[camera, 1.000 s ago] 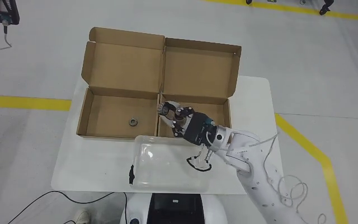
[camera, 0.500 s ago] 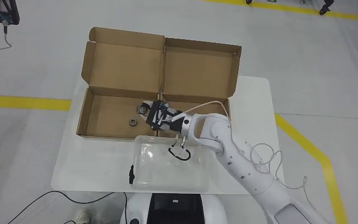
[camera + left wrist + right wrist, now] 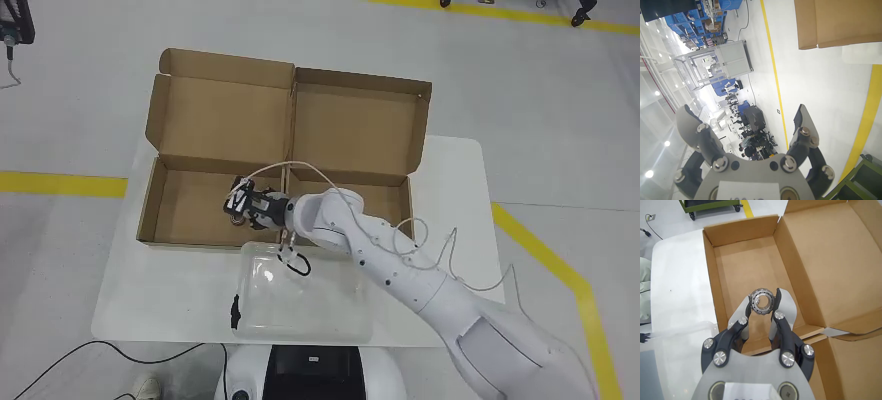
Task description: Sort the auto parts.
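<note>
Left gripper [image 3: 743, 111] spread wide, raised off the table, white floor showing between its fingers [image 3: 804, 123]. Cardboard box [image 3: 838, 22] flaps beyond it. Yellow lines [image 3: 776, 79] cross floor. Green cart [image 3: 863, 180] near gripper. Far off: framed enclosure [image 3: 730, 58], blue shelves [image 3: 696, 28].

Left box [image 3: 190, 205] and right box [image 3: 375, 190] are standing side by side on the desk [image 3: 450, 200], the bin [image 3: 260, 300] is lying before them, the right tool [image 3: 763, 294] is holding a bearing [image 3: 762, 303] above the left box

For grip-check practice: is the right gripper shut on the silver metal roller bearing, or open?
Shut: the right gripper pinches the silver metal roller bearing between both fingertips.
</note>
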Controlling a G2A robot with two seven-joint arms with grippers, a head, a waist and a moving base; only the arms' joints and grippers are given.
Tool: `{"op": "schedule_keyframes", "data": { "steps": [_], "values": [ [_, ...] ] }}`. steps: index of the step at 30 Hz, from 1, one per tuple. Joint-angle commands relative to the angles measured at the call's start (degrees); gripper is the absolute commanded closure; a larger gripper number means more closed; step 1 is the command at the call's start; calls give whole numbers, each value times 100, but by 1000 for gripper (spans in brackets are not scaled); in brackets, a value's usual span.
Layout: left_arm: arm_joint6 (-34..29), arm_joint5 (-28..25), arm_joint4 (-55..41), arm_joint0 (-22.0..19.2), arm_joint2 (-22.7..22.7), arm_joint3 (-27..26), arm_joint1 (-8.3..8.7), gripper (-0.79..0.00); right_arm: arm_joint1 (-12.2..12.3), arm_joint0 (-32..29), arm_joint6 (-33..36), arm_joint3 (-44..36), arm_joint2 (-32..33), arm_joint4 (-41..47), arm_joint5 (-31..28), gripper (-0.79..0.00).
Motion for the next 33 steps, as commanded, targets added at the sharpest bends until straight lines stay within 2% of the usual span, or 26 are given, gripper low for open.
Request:
{"op": "schedule_keyframes", "data": {
  "steps": [1, 15, 27, 33],
  "values": [
    [0, 0, 0, 0, 0, 0, 0, -785, -96, 46, -40, 253, -29, 163, 102, 0],
    [0, 0, 0, 0, 0, 0, 0, -785, -632, 371, 59, 1390, -373, 194, 314, 0],
    [0, 0, 0, 0, 0, 0, 0, -785, -942, 530, 11, 2036, -417, 172, 273, -351],
    [0, 0, 0, 0, 0, 0, 0, -785, -994, 600, -190, 2092, -330, 99, 161, -360]
  ]
}}
